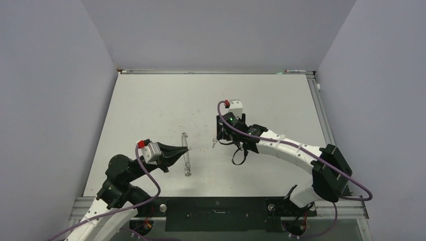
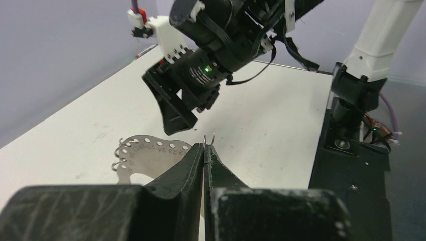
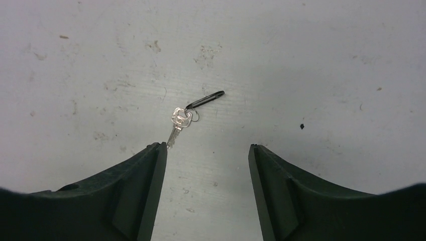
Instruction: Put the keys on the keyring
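The keyring [image 2: 145,150] shows in the left wrist view as a flat silver rim with numbered holes and small wire loops. It hangs on edge above the table [image 1: 150,105]. My left gripper [image 2: 204,146] is shut on it, and a small wire loop [image 2: 209,138] pokes up past the fingertips. From above, the keyring [image 1: 186,158] is a thin upright sliver at the left gripper [image 1: 184,149]. A tiny silver key [image 3: 178,123] with a black strip [image 3: 206,99] lies flat on the table. My right gripper [image 3: 207,146] hovers open over it, the key's tip just ahead of the left finger [image 3: 153,165]. The key [image 1: 214,142] lies beside the right gripper [image 1: 221,134].
The right arm's wrist [image 2: 201,75] hangs close in front of the left gripper. The right arm's base [image 2: 351,130] and a black mounting plate [image 1: 216,213] sit at the near edge. Grey walls enclose the table on three sides.
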`<action>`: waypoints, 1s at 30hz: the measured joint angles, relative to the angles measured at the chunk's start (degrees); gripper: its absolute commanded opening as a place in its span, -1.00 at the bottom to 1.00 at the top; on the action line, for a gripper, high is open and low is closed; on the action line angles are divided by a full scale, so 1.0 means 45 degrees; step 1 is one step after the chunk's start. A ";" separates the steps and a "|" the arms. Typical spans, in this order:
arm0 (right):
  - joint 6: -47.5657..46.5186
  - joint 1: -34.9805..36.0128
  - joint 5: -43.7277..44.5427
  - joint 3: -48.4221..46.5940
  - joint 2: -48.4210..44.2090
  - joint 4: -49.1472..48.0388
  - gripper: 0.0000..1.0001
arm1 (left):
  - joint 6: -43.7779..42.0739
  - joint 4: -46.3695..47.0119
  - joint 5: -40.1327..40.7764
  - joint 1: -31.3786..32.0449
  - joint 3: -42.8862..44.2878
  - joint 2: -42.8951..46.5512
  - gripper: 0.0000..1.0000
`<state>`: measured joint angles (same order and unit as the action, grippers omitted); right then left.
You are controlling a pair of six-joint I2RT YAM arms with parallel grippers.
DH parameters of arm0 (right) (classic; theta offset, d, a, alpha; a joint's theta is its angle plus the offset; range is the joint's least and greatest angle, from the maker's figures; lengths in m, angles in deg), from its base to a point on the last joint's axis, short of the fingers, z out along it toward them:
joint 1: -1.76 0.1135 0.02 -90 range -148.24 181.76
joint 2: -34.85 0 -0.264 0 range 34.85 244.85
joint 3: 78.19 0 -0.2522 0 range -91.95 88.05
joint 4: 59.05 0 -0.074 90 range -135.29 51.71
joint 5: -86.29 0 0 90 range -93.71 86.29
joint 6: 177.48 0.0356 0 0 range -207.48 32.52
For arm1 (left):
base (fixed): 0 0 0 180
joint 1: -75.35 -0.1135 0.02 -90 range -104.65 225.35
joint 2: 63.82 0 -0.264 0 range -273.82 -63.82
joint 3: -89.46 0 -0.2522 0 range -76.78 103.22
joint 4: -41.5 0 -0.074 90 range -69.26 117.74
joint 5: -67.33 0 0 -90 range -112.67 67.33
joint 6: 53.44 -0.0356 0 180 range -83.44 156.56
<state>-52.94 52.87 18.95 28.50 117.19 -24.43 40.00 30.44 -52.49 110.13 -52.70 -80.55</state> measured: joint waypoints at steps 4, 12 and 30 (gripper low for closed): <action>0.0262 -0.0505 -0.1078 -0.0029 0.1049 0.0005 0.15 | -0.0049 -0.0865 0.1098 0.0000 0.0520 0.0073 -1.00; -0.0189 -0.1705 -0.4031 0.0461 0.1642 -0.1671 -0.01 | -0.0005 -0.0869 0.1433 0.0000 0.0510 0.0622 -1.00; -0.1039 -0.2569 -0.7495 0.1549 0.3356 -0.4410 -0.14 | 0.0180 0.0291 0.0942 0.0000 -0.0073 0.1035 -1.00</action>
<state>-57.61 41.31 -14.78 35.47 132.30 -44.28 40.81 31.75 -48.25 110.13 -53.03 -75.90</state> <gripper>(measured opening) 0.442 0.001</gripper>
